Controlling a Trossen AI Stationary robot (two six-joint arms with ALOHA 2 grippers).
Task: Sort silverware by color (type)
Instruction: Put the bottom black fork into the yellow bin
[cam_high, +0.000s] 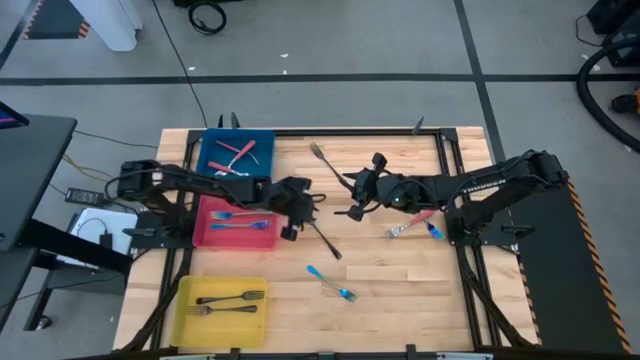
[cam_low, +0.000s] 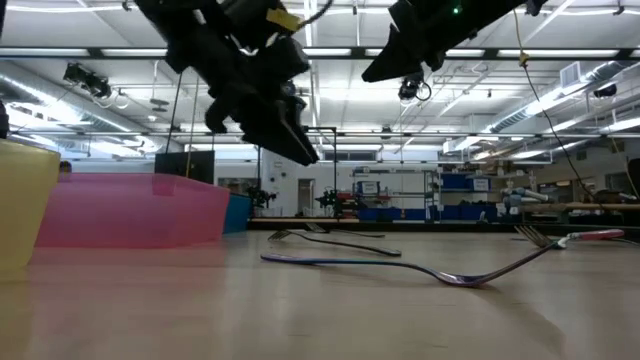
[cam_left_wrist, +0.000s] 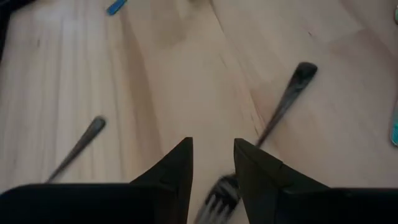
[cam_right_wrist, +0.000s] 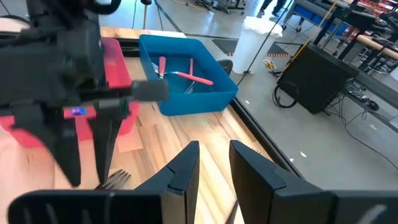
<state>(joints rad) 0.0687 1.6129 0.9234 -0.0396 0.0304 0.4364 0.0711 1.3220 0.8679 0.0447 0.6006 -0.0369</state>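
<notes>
My left gripper (cam_high: 297, 208) hangs open over the table's middle, fingers slanting down, above the tine end (cam_left_wrist: 214, 198) of a dark metal fork (cam_high: 323, 241) that lies flat on the wood. In the low view the left gripper (cam_low: 292, 143) is clear of the table. My right gripper (cam_high: 354, 198) is open and holds nothing, raised just right of the left one. A second dark fork (cam_high: 328, 164) lies farther back. A blue-handled fork (cam_high: 331, 283) lies toward the near edge, and a red-handled fork (cam_high: 411, 224) lies under the right arm.
On the left stand three bins: a blue bin (cam_high: 262, 138) holding red-handled forks, a red bin (cam_high: 205, 240) holding blue-handled forks, and a yellow bin (cam_high: 190, 325) holding dark forks. The blue end of another fork shows beside the red-handled fork. Bare wood lies at the near right.
</notes>
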